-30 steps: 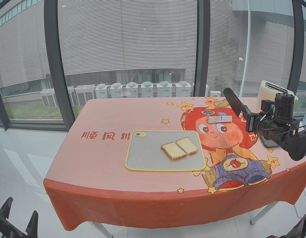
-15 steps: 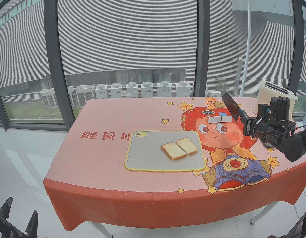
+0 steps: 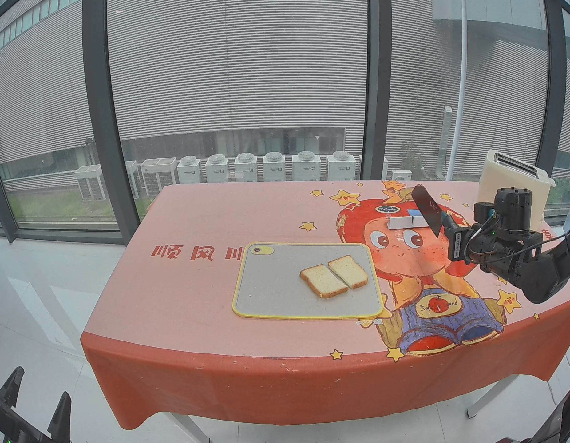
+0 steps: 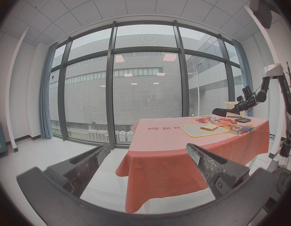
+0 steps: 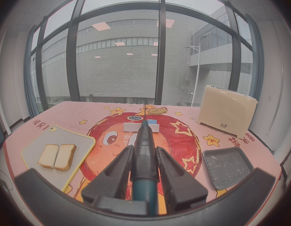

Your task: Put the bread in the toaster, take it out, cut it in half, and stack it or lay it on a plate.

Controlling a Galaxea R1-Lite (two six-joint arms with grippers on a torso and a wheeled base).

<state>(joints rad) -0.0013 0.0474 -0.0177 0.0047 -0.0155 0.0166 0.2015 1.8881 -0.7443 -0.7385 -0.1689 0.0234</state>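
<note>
Toaster (image 3: 514,168) partly hidden behind right arm (image 3: 542,271).

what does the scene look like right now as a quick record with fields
bread: two halves side by side, touching, on the cutting board
knife: held in the right gripper, blade in the air above the table, pointing toward the white rest
left gripper: open, low, away from the table
toaster: far right of the table
tray: dark, beside the toaster, no bread on it
stage: bread cut, not yet plated
</note>
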